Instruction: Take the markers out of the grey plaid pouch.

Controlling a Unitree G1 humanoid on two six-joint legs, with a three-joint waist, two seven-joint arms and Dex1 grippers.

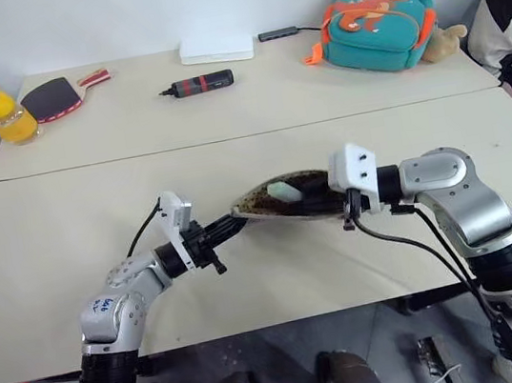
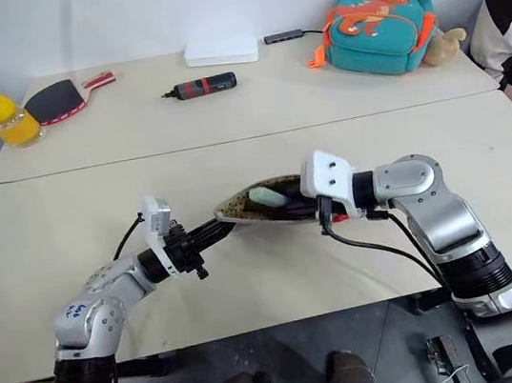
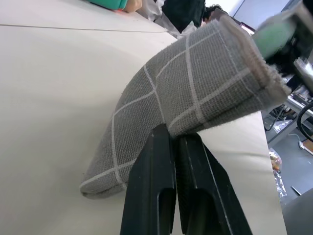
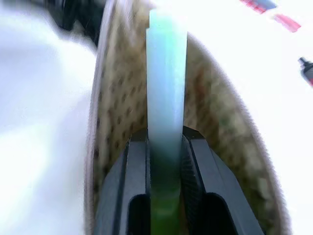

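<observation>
- The grey plaid pouch (image 1: 272, 201) is held above the near table (image 1: 45, 261), mouth up, its left end pinched by the left gripper (image 3: 172, 147).
- The right gripper (image 4: 166, 147) is clamped on 1 light green marker (image 4: 166, 83), whose long axis runs left to right, apparently partly inside the pouch.

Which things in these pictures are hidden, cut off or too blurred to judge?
- Red marker: mostly hidden, only its red end shows just below the right gripper; the grey plaid pouch and the right gripper holding the light green marker cover the pouch's inside.
- Pouch's wrist loop: cannot be made out in the left wrist view, where the left gripper pinches the fabric.
- Person: cut off by the head views' right edge.
</observation>
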